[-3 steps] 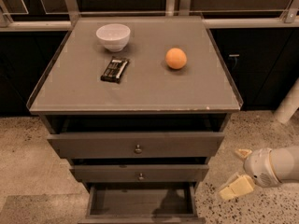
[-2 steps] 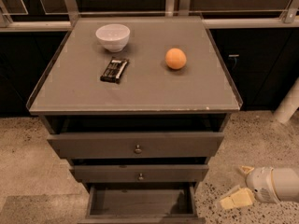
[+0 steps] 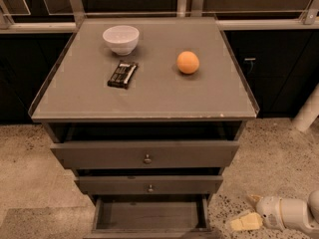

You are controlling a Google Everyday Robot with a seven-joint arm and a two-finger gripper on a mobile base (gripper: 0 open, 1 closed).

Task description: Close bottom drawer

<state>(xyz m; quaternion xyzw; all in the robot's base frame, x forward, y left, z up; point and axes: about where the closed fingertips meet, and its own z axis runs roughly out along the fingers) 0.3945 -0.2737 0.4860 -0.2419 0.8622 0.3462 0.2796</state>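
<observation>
Currently bottom drawer (image 3: 149, 216) stands pulled out at bottom centre of frame, long axis left-right, front near lower edge. Gripper (image 3: 248, 212) low at lower right, just beside drawer's right corner, fingers spread, gripping nothing. Drawer lies left of gripper; closing push likely runs up-frame, into cabinet. Nothing between. Bowl (image 3: 121, 38), orange (image 3: 188, 62), snack bar (image 3: 122, 74) up on tabletop (image 3: 149, 96), bar close to bowl.

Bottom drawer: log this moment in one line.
bottom drawer: pulled out | gripper: open, low, right of it, no contact | task: not done
</observation>
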